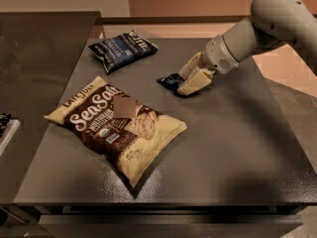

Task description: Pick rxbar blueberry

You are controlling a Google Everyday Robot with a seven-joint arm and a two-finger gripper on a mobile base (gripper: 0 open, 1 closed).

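The rxbar blueberry (170, 81) is a small dark wrapper lying on the dark table (237, 148), right of centre toward the back. My gripper (190, 81) reaches in from the right and sits low over the bar's right end. Its cream fingers (195, 82) are closed on the bar, and only the bar's left end shows. The bar still rests at table level.
A large cream-and-brown "Sea Salt" bag (116, 125) lies front left of the bar. A dark blue chip bag (122, 49) lies at the back left. A second dark surface (34, 58) adjoins on the left. The table's right edge borders the floor.
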